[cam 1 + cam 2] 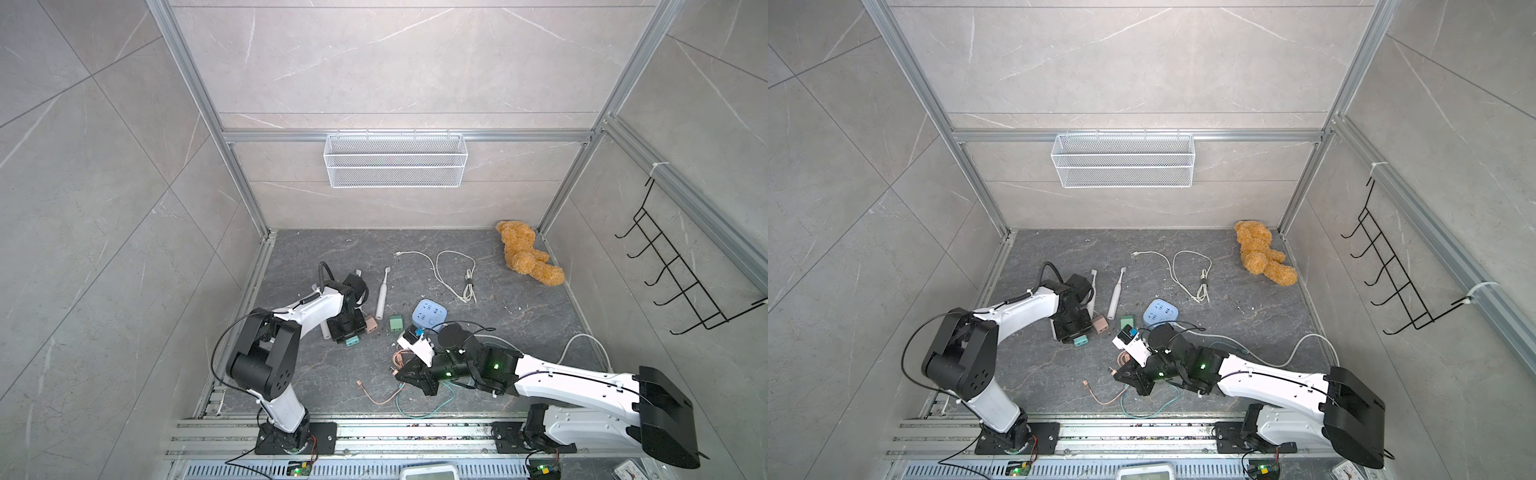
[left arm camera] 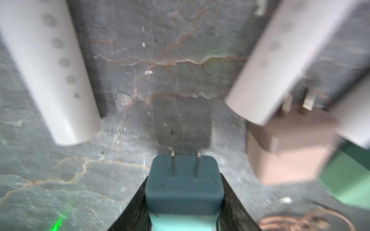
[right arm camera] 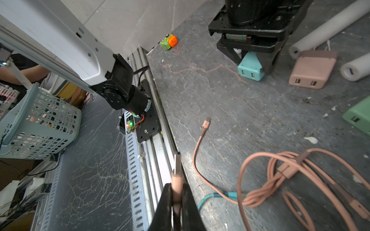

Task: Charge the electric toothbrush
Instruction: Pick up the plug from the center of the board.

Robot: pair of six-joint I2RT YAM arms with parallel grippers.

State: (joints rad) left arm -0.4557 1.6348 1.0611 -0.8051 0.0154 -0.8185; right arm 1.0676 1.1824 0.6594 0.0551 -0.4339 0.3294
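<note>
The walled slate table [image 1: 532,324] has open room toward 12 and 3 o'clock; teddy bear [image 1: 528,257] at 2, white cable [image 1: 453,274] at 1. At 10 lies the electric toothbrush [image 1: 382,293], pink adapter [image 1: 371,324] beside its base. The left gripper [image 2: 183,190] clamps a teal charger [image 2: 183,174], the right gripper [image 3: 177,188] a pink cable plug [image 3: 177,176].

**Desk** [image 1: 332,257]: dark grey, stone-veined top, scattered with pale crumbs. Lying on it:
- 1 white toothbrush [image 1: 382,293], in the clear.
- 2 more white toothbrushes [image 1: 325,329], partly hidden under an arm.
- 1 pink adapter [image 1: 371,324] and 1 green adapter [image 1: 396,323], near the first brush's base.
- 1 pale blue power strip [image 1: 429,313], just beside the green adapter.
- 1 white cable [image 1: 469,286], loosely looped, toward the back.
- 1 brown teddy bear [image 1: 528,255], far right corner.
- 1 pink cable [image 3: 280,166], coiled, and 1 teal cable [image 3: 228,194], crossing near the front edge.
</note>
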